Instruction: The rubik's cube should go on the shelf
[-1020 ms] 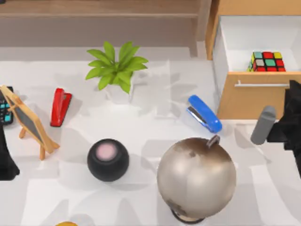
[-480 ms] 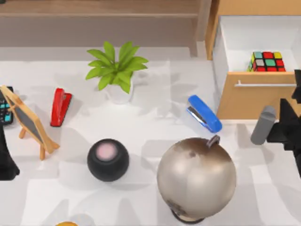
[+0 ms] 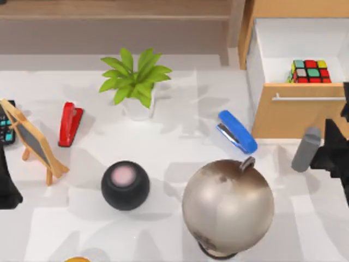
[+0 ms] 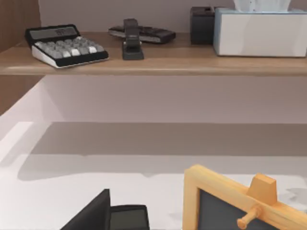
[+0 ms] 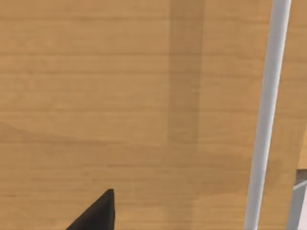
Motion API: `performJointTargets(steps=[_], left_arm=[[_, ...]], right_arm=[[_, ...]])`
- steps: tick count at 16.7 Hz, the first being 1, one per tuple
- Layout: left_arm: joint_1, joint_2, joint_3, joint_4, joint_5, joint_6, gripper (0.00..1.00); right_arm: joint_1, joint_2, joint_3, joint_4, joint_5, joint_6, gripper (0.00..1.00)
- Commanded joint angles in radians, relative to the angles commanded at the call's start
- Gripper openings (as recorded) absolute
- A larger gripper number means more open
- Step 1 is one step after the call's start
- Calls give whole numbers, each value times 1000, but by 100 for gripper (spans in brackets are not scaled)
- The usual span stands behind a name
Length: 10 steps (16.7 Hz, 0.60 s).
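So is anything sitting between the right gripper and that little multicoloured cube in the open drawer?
Yes: the wooden drawer front with its metal handle stands between the right gripper and the multicoloured cube, which sits inside the white-walled drawer.

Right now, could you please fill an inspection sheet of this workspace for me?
Surface: white table, crowded with things.
Job's things: rubik's cube lies in the open drawer of the wooden cabinet, at the top view's right; shelf runs along the back.
Clutter: potted plant, red stapler, blue stapler, globe, black round speaker, small chalkboard easel; on the shelf a calculator, a black stapler and a tissue box.
Grippers: right gripper at the table's right edge, before the cabinet front; left arm parked at the left edge.
Cables: nothing seen.
Surroundings: plain wall behind the shelf.
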Motion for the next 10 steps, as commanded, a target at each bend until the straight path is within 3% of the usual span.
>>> performJointTargets(steps=[10], left_arm=[[0, 0, 0, 0, 0, 0, 100]], right_arm=[[26, 38, -43, 24, 14, 0, 100]])
